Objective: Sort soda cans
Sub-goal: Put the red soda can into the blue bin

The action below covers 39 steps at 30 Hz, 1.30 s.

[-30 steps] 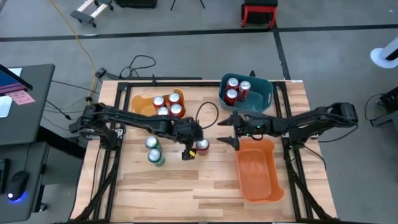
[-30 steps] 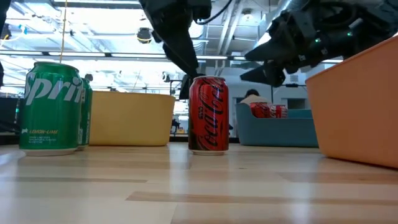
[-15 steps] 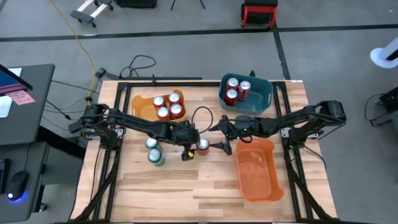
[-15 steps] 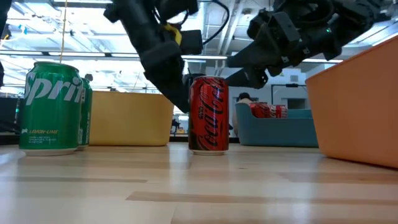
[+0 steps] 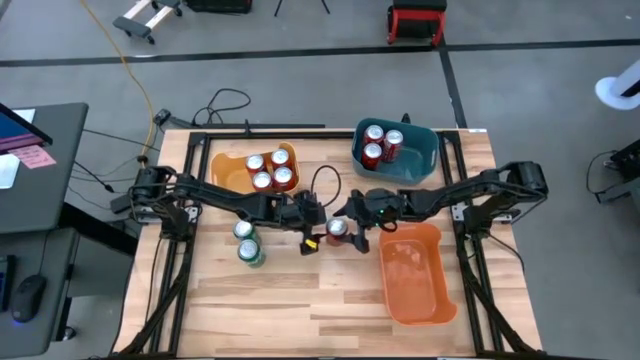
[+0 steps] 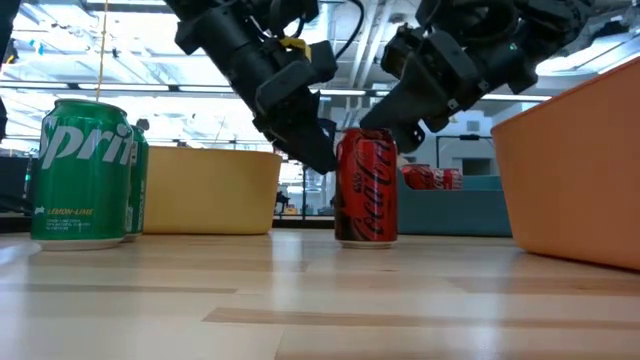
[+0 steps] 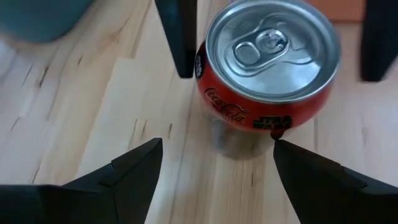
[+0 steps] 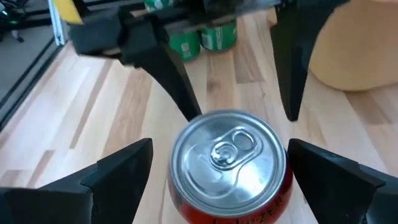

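Where it stands upright, the red can [image 7: 267, 68] shows a silver top.

One red Coca-Cola can [image 5: 337, 228] stands upright mid-desk between my fingers; two green Sprite cans [image 5: 247, 243] upright nearby; four red cans [image 5: 268, 170] in the yellow bin; three [image 5: 380, 142] in the teal bin.
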Each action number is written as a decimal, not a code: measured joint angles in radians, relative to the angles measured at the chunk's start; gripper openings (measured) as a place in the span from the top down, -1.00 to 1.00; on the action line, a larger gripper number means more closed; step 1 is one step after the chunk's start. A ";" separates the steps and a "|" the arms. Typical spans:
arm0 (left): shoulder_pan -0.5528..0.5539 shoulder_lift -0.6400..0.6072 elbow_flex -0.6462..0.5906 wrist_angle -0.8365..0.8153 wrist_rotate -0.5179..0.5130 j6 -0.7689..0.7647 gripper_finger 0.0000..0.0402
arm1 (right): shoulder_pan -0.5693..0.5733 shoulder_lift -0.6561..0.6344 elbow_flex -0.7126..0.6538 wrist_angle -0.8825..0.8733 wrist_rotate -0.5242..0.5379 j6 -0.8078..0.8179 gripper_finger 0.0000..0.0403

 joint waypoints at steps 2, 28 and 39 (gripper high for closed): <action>0.000 0.000 0.000 0.014 0.000 0.000 -0.50 | -0.002 0.000 0.000 -0.021 0.003 0.000 -0.96; 0.006 -0.061 0.001 0.081 -0.090 -0.065 -0.49 | -0.029 -0.084 -0.005 -0.179 0.057 0.021 -0.44; -0.042 -0.305 0.001 -0.120 -0.233 -0.112 -0.49 | -0.141 -0.487 -0.003 -0.415 0.264 -0.058 -0.44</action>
